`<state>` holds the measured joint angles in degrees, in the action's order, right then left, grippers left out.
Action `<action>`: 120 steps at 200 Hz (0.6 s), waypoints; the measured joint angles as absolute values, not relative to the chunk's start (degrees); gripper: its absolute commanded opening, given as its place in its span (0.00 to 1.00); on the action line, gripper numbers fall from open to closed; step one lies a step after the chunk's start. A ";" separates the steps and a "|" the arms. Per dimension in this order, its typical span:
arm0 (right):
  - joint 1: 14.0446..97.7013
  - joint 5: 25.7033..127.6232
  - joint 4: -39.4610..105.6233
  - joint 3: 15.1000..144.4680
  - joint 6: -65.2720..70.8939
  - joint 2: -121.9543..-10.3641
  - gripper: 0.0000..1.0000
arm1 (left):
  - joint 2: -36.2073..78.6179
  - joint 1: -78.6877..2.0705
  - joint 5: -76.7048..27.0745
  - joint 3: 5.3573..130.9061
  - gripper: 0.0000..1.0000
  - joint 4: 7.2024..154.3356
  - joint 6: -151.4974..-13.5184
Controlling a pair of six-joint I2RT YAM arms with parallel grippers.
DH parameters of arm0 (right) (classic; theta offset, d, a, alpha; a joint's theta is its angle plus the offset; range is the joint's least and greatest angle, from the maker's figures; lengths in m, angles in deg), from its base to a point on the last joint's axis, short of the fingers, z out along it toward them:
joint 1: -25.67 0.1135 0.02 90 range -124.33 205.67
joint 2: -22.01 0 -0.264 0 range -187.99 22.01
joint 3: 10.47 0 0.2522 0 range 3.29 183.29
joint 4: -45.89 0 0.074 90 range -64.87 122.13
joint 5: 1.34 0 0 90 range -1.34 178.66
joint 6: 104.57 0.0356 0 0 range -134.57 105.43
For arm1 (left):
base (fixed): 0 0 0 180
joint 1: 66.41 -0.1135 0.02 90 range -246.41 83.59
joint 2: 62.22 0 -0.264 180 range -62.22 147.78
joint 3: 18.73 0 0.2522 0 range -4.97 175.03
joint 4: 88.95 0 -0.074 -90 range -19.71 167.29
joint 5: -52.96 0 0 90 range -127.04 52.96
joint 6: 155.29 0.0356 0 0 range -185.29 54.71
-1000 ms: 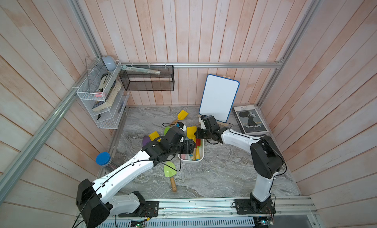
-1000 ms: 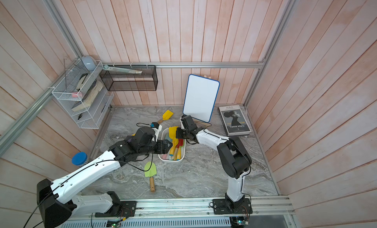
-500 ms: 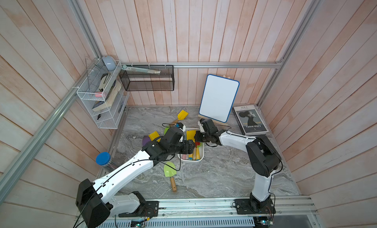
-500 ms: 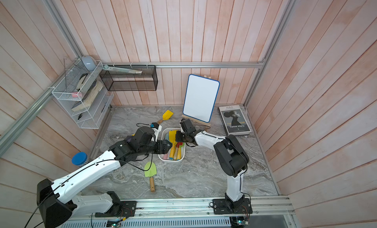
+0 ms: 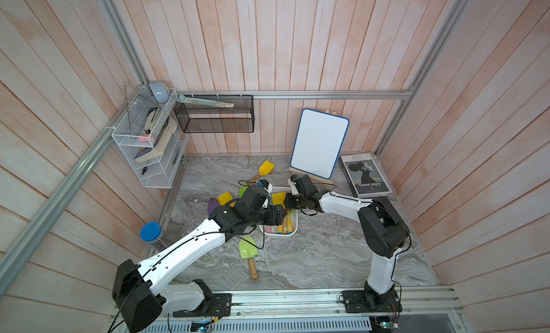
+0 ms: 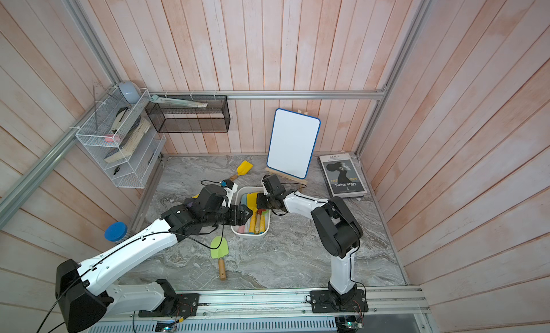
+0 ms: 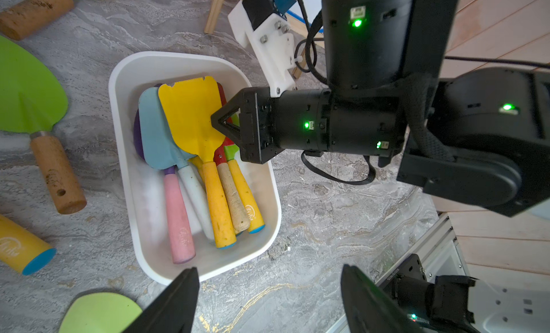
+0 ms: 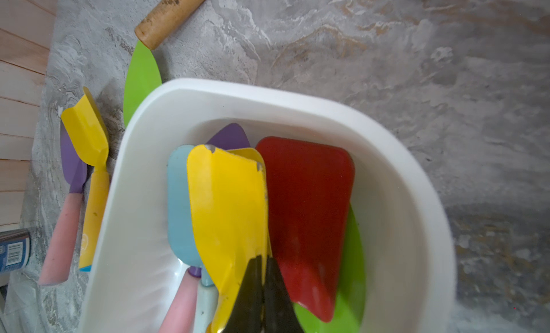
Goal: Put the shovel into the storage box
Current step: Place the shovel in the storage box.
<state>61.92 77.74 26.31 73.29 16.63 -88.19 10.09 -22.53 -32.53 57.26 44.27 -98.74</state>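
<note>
Your whiteboard (image 5: 320, 144) leans behind, a book (image 5: 364, 176) beside it. Between the arms sits the storage box (image 7: 123, 144), with the yellow shovel (image 7: 190, 114) atop others inside. The right gripper (image 7: 218, 123) has jaws pressed together at its blade edge, while the left gripper (image 7: 268, 269) is spread over the rim. A green shovel (image 5: 247, 247) lies loose nearby — grey marble tabletop (image 5: 321, 257), plank walls (image 5: 268, 48) all round.

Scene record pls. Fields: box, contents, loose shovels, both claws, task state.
box: storage box, white, on the table
contents: at least five shovels; yellow shovel on top, light blue shovel and red shovel beside it
loose: green shovel in front of the box; back yellow shovel near the whiteboard; more beside the box
right claw: shut, tips at the top yellow blade; grip unclear
left claw: open, empty, hovering by the box
task state: loose shovels not yet boxed
</note>
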 measured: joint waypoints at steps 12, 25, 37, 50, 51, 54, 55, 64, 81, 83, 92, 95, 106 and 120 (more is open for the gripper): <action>61.90 77.40 26.33 73.31 16.63 -88.43 0.00 | 10.31 -22.53 -32.55 57.26 0.81 44.25 -98.76; 61.92 77.24 26.33 73.31 16.61 -88.47 0.03 | 10.46 -22.53 -32.60 57.26 0.81 44.08 -98.78; 61.90 77.20 26.33 73.31 16.58 -88.49 0.09 | 10.59 -22.53 -32.73 57.26 0.81 43.75 -98.96; 61.92 77.13 26.35 73.33 16.36 -88.49 0.16 | 10.70 -22.53 -32.86 57.26 0.81 43.51 -99.05; 61.92 77.11 26.35 73.33 16.28 -88.49 0.17 | 10.72 -22.53 -32.86 57.26 0.81 43.49 -99.09; 61.92 77.11 26.35 73.36 16.23 -88.49 0.18 | 10.75 -22.53 -32.88 57.26 0.81 43.42 -99.20; 61.92 77.11 26.35 73.36 16.30 -88.51 0.19 | 10.75 -22.53 -32.88 57.26 0.81 43.42 -99.20; 62.05 77.07 26.35 73.42 15.80 -88.51 0.24 | 10.75 -22.53 -32.99 57.26 0.81 43.31 -99.44; 62.38 77.07 25.93 73.40 15.16 -88.60 0.33 | 10.75 -22.53 -33.03 57.26 0.81 43.07 -99.90; 62.38 77.18 25.72 73.40 15.23 -88.65 0.34 | 10.75 -22.53 -33.03 57.26 0.81 43.03 -99.96; 62.38 77.26 25.10 73.40 14.81 -88.80 0.37 | 10.75 -22.53 -33.08 57.26 0.81 42.76 -100.34; 62.38 77.33 24.95 73.40 14.73 -88.80 0.38 | 10.75 -22.53 -33.10 57.26 0.81 42.65 -100.40; 62.36 77.68 24.27 73.40 14.33 -88.80 0.39 | 10.79 -22.53 -33.23 57.26 0.81 42.20 -100.75; 62.36 78.07 23.94 73.40 14.05 -88.80 0.41 | 10.85 -22.53 -33.47 57.37 0.81 41.61 -101.17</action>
<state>62.36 78.07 23.94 73.40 14.05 -88.80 10.85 -22.53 -33.47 57.37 41.61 -101.17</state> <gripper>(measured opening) 0.396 0.808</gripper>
